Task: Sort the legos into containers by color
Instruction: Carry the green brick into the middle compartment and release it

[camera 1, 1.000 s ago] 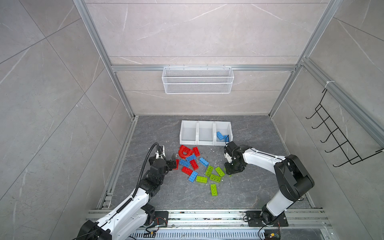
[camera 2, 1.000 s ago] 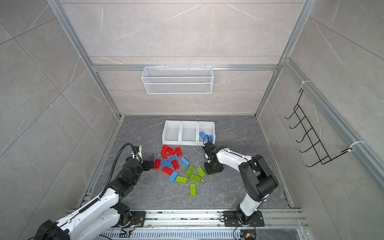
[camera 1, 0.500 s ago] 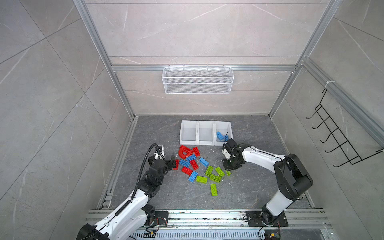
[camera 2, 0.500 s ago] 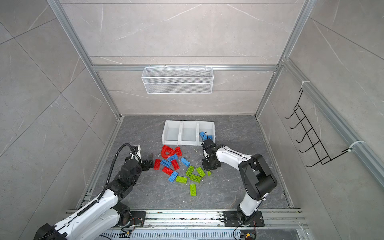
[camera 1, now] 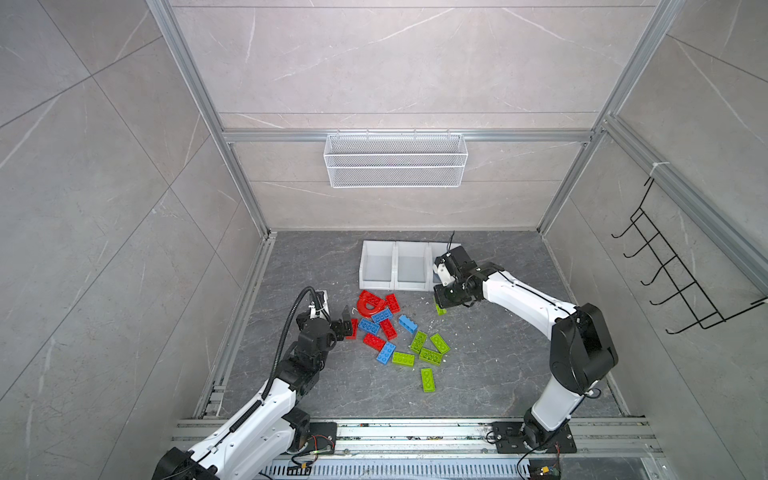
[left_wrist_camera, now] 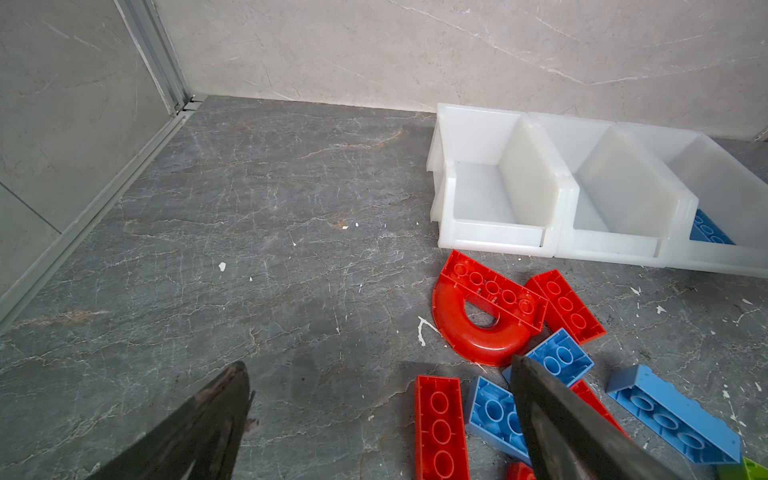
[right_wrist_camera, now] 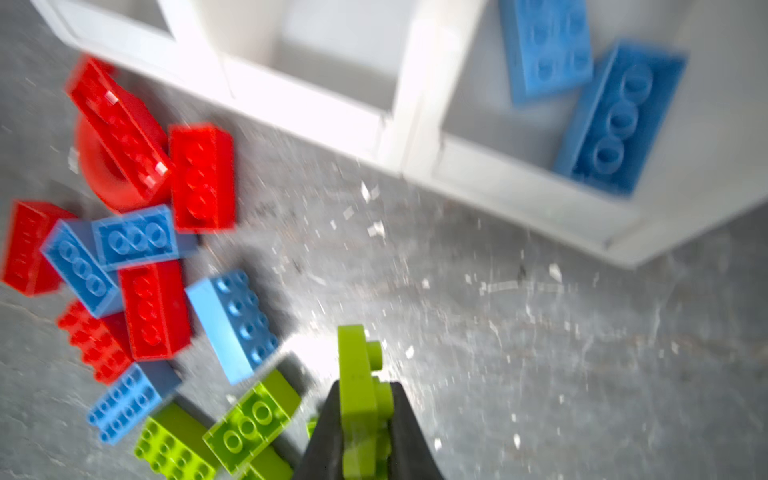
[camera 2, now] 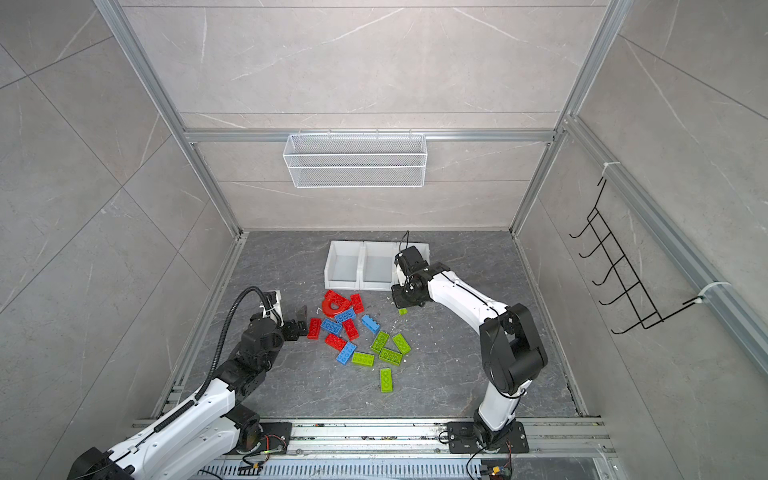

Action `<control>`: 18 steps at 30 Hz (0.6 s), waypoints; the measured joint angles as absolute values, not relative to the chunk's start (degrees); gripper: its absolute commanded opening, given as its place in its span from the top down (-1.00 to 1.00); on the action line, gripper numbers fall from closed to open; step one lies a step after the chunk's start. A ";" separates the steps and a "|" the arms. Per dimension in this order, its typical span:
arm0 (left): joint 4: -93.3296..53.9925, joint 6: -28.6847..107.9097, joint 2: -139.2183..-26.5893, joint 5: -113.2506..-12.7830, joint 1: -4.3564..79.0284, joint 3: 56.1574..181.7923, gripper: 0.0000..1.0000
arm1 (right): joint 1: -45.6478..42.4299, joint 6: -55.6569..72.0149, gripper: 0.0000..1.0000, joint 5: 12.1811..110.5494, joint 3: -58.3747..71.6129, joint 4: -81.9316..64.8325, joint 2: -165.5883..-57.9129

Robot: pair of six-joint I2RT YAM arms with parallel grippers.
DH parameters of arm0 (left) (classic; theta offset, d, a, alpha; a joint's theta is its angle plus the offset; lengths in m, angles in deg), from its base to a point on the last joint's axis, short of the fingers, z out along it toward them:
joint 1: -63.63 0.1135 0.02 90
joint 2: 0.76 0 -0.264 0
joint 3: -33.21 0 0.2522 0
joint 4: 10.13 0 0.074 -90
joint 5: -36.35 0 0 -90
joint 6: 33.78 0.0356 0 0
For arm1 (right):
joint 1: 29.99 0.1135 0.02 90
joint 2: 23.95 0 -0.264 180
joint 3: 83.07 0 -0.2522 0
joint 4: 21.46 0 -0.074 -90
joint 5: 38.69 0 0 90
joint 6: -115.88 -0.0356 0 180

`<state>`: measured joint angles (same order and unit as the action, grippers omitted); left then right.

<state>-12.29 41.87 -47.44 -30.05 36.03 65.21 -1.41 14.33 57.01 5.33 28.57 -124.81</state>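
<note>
The right hand [right_wrist_camera: 365,399] pinches a lime green brick [right_wrist_camera: 355,365].
The left hand [left_wrist_camera: 378,365] is wide open and empty, beside a red brick [left_wrist_camera: 440,428].

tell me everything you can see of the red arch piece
The red arch piece is glossy plastic, a half ring joined to a bar with round studs. It lies on its side on the grey floor before the white bins. A red brick seems to touch it; nothing grips it.
</note>
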 measured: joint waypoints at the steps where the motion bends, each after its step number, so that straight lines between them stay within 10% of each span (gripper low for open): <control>1: -12.29 41.83 -47.44 -30.05 36.03 65.19 -1.00 | -1.41 14.31 0.72 57.38 4.15 27.85 -125.57; 18: -12.12 41.41 -48.66 -30.27 36.05 65.15 -1.00 | -2.49 9.32 0.76 60.15 -10.63 13.21 -142.67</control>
